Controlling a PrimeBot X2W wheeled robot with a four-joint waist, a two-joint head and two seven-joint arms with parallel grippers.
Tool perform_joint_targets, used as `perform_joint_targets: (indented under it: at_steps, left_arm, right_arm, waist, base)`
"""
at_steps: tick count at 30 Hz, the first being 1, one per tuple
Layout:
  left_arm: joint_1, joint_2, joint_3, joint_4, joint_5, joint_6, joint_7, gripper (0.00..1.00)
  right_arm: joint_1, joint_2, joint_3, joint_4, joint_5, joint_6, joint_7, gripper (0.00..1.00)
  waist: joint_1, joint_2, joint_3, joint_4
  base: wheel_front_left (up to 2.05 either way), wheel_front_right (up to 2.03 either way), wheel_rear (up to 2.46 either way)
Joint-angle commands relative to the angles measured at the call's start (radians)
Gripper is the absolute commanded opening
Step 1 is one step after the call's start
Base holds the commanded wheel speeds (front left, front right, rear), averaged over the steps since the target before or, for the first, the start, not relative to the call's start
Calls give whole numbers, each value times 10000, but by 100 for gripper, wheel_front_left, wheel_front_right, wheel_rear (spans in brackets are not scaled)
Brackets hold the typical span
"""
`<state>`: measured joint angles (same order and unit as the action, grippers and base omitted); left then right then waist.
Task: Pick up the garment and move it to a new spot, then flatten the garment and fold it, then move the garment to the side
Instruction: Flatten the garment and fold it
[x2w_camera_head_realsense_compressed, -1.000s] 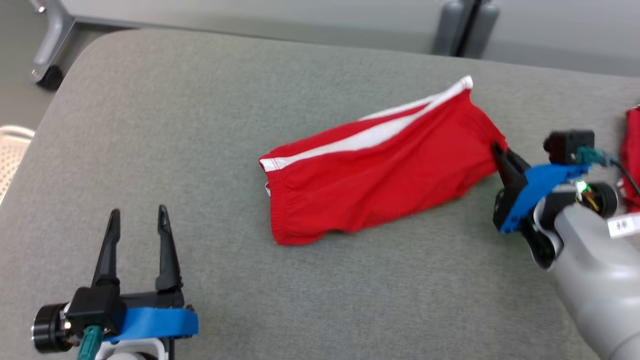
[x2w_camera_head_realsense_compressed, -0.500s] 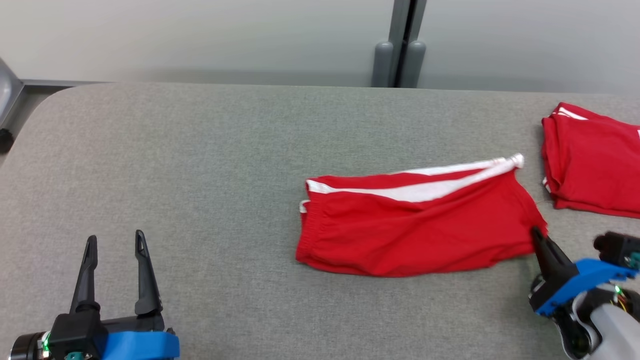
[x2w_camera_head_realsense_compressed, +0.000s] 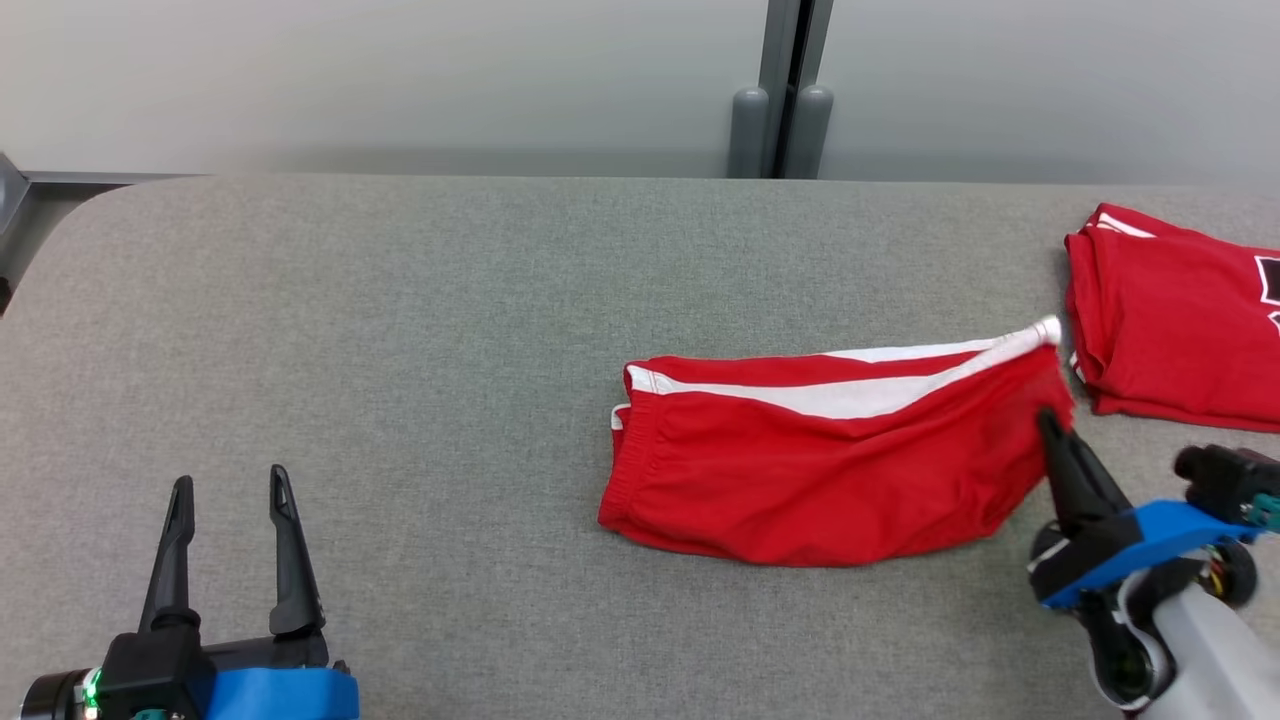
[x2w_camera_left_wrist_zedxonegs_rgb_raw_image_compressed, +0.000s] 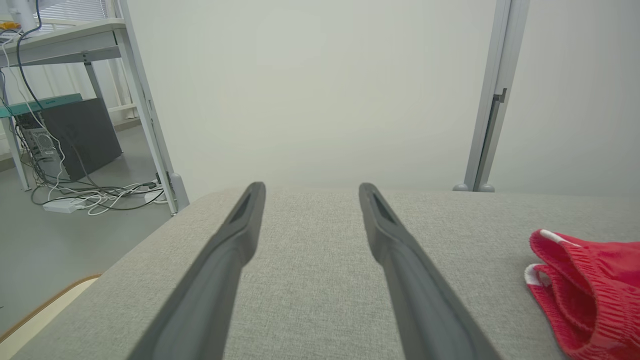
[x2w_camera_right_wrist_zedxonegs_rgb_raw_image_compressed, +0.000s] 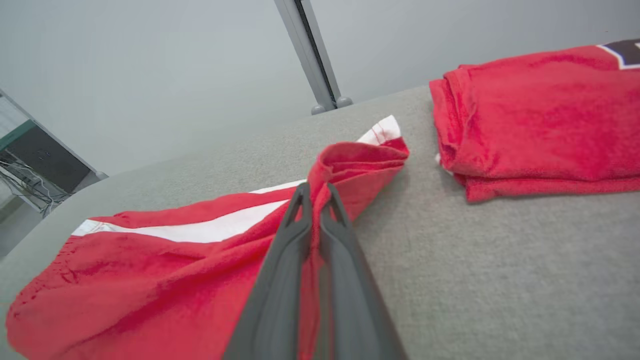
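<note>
The garment (x2w_camera_head_realsense_compressed: 830, 470), red shorts with a white side stripe, lies on the grey cloth-covered table (x2w_camera_head_realsense_compressed: 400, 330), in the middle-right of the head view.

Nearest, at the lower left of that frame, the left gripper (x2w_camera_head_realsense_compressed: 228, 490) is over the table with its two dark fingers spread apart and nothing between them. It is well apart from the garment. In the left wrist view the elastic waistband end of the garment shows at the lower right edge, to the right of the fingers.

At the lower right of the head view, the right gripper (x2w_camera_head_realsense_compressed: 1050, 425) has its fingers pressed together on the right-hand end of the garment. In the right wrist view red fabric is pinched between them, and it bunches into a small raised fold just beyond the tips. The rest of the garment lies on the table with some wrinkles.

Farther, at the right edge, a folded red cloth (x2w_camera_head_realsense_compressed: 1170, 320) lies near the garment's white-striped corner, but apart from it. Behind the table, at the top, are a pale wall (x2w_camera_head_realsense_compressed: 400, 80) and a grey post (x2w_camera_head_realsense_compressed: 790, 90).
</note>
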<state>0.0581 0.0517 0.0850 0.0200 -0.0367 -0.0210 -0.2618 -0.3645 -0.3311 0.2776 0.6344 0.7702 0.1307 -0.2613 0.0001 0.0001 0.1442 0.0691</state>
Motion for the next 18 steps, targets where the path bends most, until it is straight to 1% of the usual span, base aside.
perform_joint_targets:
  at_steps: [1, 5, 10, 14, 18]
  left_arm:
    - [-30, -9, 6, -30, -16, 25, -42, 100]
    - [33, -12, -45, -23, -5, 26, -42, 100]
    - [102, -16, -117, -31, -41, 49, -42, 100]
    - [45, -18, -230, -63, -72, 58, -42, 100]
    - [-6, -16, -368, -55, -156, 121, -42, 100]
  right_arm:
    - [6, 90, -18, -135, -129, 2, -49, 0]
    - [-42, 515, -17, -1262, -508, 2, 201, 0]
    - [-84, 1199, 230, -2474, -1019, 2, 854, 0]
    - [48, 1697, 616, -2940, -1487, 2, 1402, 0]
    - [204, 2134, 963, -3036, -1764, 2, 1697, 0]
  waist:
    - [-1, -1, -16, 9]
    - [-1, -1, -131, 68]
    - [-1, -1, -252, 218]
    - [-1, -1, -251, 434]
    - [-1, -1, -197, 630]
  base:
    - [0, 0, 0]
    - [0, 0, 0]
    - [0, 0, 0]
    - [0, 0, 0]
    - [0, 0, 0]
